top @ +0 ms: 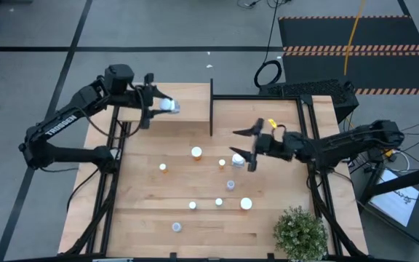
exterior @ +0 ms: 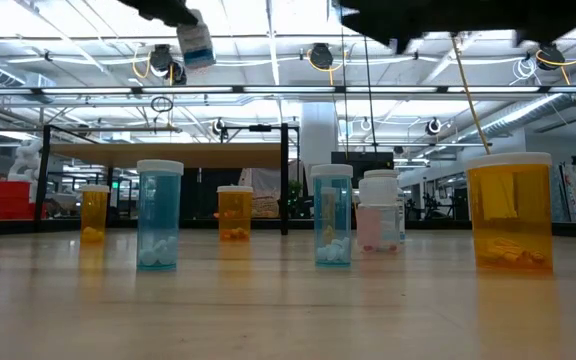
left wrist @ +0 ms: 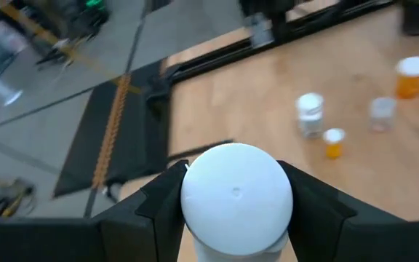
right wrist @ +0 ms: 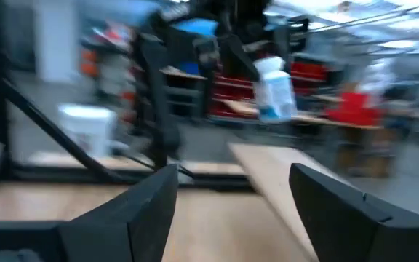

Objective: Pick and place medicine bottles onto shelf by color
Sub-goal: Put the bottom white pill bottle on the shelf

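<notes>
Left gripper (top: pixel 158 106) hangs over the shelf (top: pixel 188 102), jaws clenched on a pale bluish bottle (top: pixel 169 105); right gripper (top: pixel 241 145) hovers above the counter (top: pixel 144 211), jaws released, empty.

Two dark fingers (right wrist: pixel 151 211) of the right gripper (right wrist: pixel 231 211) are seen spread apart, with nothing between them. At twelve o'clock, a white-capped bottle (right wrist: pixel 273 91) is held up by the other arm (right wrist: pixel 231 29).

Light-wood table (top: pixel 137 218) carries scattered medicine bottles (top: pixel 196 153), shelf (top: pixel 188 102) and potted plant (top: pixel 300 233)
</notes>
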Robot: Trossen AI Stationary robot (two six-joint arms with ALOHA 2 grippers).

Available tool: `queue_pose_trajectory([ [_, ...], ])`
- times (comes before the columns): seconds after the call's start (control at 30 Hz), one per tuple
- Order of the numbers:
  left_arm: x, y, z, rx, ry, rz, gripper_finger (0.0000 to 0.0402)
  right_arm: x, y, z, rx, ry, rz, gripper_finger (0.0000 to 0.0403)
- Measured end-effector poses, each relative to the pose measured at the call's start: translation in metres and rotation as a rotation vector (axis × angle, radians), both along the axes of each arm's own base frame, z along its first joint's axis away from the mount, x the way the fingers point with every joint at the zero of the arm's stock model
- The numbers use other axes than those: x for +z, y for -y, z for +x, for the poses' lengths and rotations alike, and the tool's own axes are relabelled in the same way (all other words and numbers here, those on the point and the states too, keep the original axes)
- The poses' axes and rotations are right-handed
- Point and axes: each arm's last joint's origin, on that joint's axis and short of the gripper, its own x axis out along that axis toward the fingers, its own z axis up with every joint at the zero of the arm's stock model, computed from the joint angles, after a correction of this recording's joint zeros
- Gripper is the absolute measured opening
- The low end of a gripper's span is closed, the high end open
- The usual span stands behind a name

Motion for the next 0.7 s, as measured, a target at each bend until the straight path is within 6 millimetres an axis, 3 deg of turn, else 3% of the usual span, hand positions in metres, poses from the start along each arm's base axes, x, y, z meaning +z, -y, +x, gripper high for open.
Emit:
queue_pose_trajectory([
  [0.17, 0.002, 0.024, 0.014, -0.13, 0.025, -0.003, 0.0194, 0.014, 0.014, 0.037, 0.225, 0.024, 0.164, 0.0277],
  [0.33, 0.008, 0.051, 0.025, -0.272, 0.084, 0.028, 0.0195, 0.018, 0.024, 0.064, 0.309, 0.016, 0.311, 0.0297],
  [0.47, 0.017, 0.069, 0.033, -0.365, 0.179, 0.07, 0.0195, 0.019, 0.028, 0.073, 0.343, 0.064, 0.38, 0.0316],
  [0.7, 0.028, 0.091, 0.043, -0.483, 0.317, 0.149, 0.0195, 0.025, 0.033, 0.071, 0.442, 0.103, 0.423, 0.0335],
])
